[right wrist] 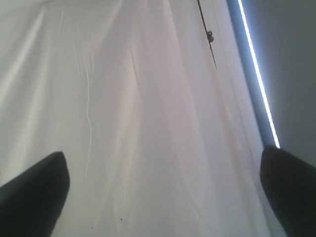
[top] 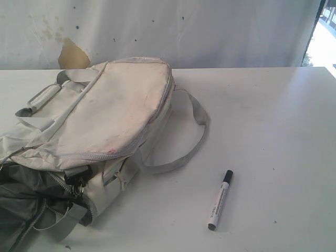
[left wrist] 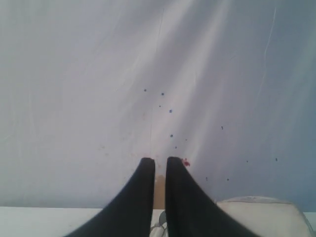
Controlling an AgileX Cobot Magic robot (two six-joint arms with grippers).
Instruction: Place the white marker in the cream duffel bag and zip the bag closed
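The cream duffel bag (top: pixel 113 113) lies on the left of the white table (top: pixel 262 121), its grey strap (top: pixel 197 134) looping out to the right and its dark lining open at the lower left. The white marker (top: pixel 220 200) lies on the table to the bag's right, black cap pointing away. Neither arm shows in the exterior view. In the left wrist view my left gripper (left wrist: pixel 160 160) is shut with nothing in it, aimed at the backdrop above a corner of the bag (left wrist: pixel 261 217). My right gripper (right wrist: pixel 163 165) stands wide open, facing only white cloth.
A white cloth backdrop (top: pixel 184 31) with a brown stain (top: pixel 72 54) hangs behind the table. A bright window edge (top: pixel 323 42) shows at the far right. A zip pull and grey buckle (top: pixel 79 178) sit at the bag's near end.
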